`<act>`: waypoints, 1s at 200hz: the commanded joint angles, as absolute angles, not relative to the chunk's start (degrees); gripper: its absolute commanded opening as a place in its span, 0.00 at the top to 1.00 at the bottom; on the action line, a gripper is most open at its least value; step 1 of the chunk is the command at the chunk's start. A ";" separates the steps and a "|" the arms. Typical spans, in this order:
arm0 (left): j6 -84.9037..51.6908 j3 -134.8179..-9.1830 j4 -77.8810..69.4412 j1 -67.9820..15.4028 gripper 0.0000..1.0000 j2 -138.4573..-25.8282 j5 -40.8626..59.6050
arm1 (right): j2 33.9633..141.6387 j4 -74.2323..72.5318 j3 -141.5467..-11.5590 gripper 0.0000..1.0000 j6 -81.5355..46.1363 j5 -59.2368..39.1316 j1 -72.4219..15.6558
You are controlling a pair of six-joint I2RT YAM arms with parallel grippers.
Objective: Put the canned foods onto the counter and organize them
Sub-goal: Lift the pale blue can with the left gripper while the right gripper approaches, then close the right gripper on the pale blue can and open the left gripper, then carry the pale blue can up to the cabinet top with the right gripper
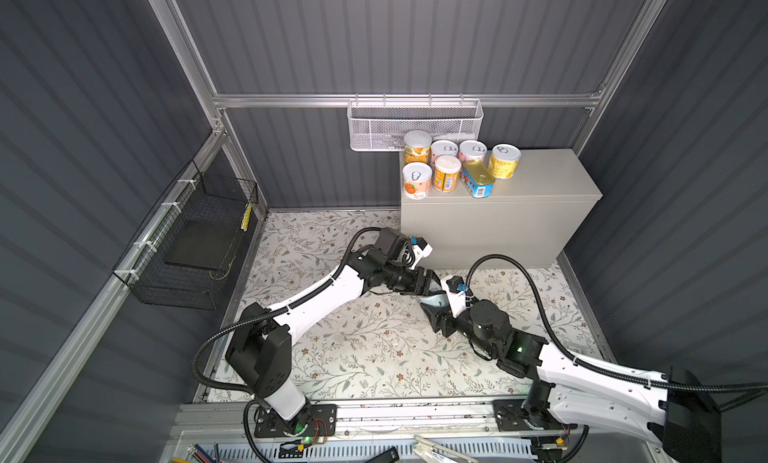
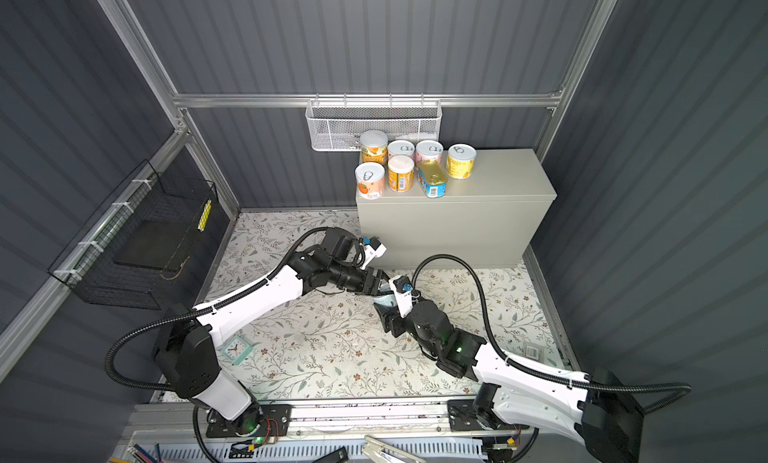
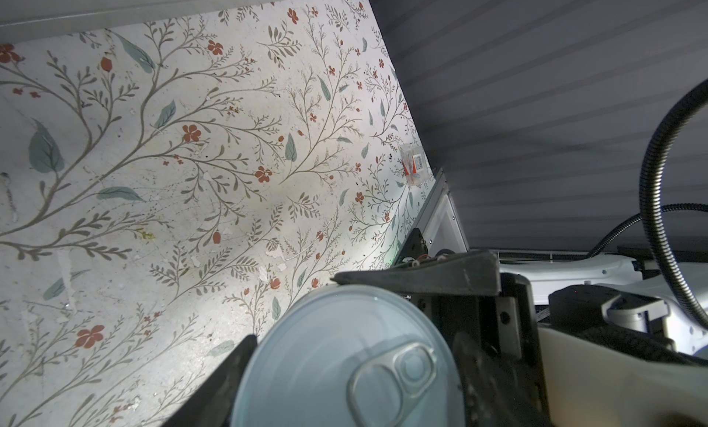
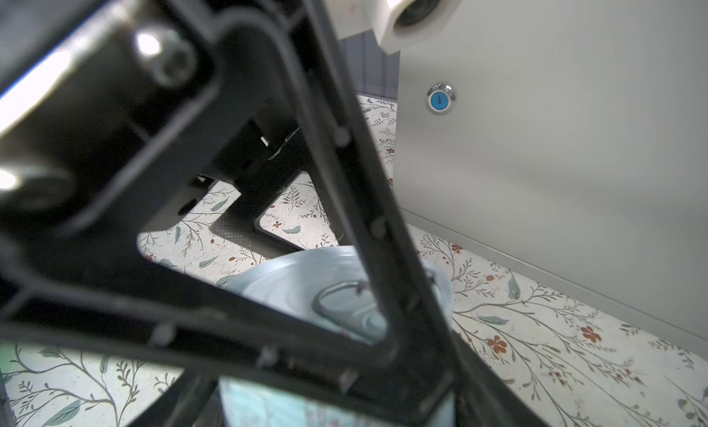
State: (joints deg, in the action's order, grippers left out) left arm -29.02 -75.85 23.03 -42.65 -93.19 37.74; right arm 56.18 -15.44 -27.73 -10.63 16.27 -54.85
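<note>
Looking from your left, the left gripper [image 1: 430, 285] is clamped on the pale-blue can [image 3: 325, 367] over the floral mat [image 1: 353, 348], just in front of the counter [image 1: 540, 170]. The right gripper [image 1: 432, 313] grips that can too. Seven other cans [image 1: 446, 172] stand on the counter's left half.

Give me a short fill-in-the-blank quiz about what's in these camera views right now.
The number of tins standing on the counter is ___.
The left hand grips the eighth can, whose label is pale ___.
The rightmost can on the counter has a ___ label.
Missing words: seven, blue, yellow.
</note>
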 commanded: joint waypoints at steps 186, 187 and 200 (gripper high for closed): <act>-30.85 -58.79 12.58 -37.97 0.00 -70.88 7.84 | 35.07 -6.03 -29.92 0.36 -8.99 26.04 -52.91; -30.89 -58.62 12.53 -37.97 0.00 -70.77 7.74 | 35.07 -5.69 -30.17 0.36 -8.84 25.85 -52.73; -30.76 -56.93 12.10 -37.97 0.00 -69.35 6.97 | 35.11 -2.28 -33.41 0.36 -7.23 24.80 -51.20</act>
